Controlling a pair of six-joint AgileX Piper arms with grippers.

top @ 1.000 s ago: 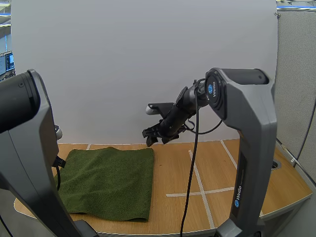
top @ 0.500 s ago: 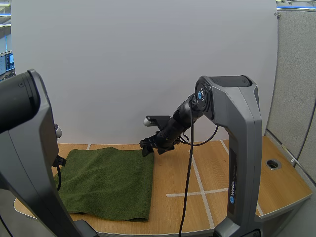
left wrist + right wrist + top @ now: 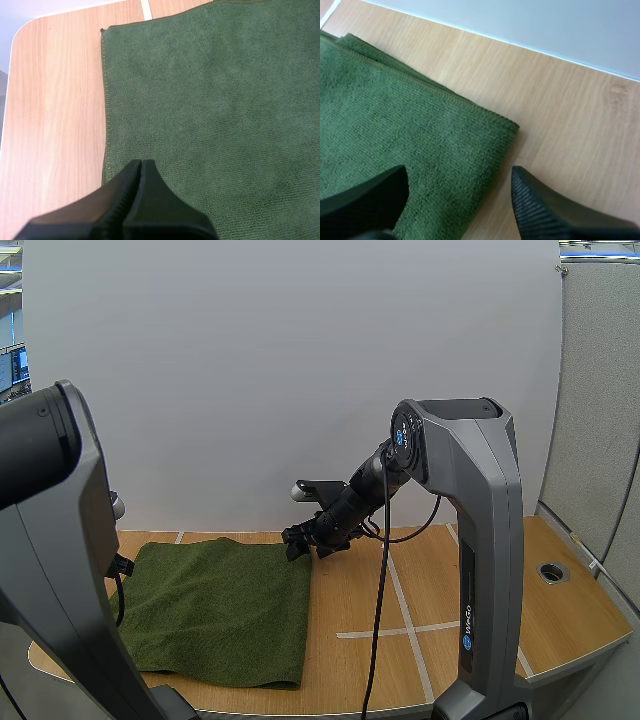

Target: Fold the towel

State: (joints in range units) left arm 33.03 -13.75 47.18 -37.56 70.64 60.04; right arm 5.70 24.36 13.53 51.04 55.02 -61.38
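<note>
Wooden worktop, taped lines: a green towel lies flat on its left part. The right gripper holds its fingers wide apart astride the towel's far right corner, likely set to pinch it. The left gripper hovers over the towel near its left edge, fingers closed together, empty.

place: robotics lab | evidence: taped wooden table, white backdrop board, grey partition

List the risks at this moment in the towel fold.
1. The right gripper stands open astride the towel at its far corner, one finger over bare table: closing may catch only the hem and slip.
2. The towel's far edge shows two layers: the grasp may lift only the top one.
3. The left gripper is shut over the towel, holding nothing, so the cloth may drag.
</note>
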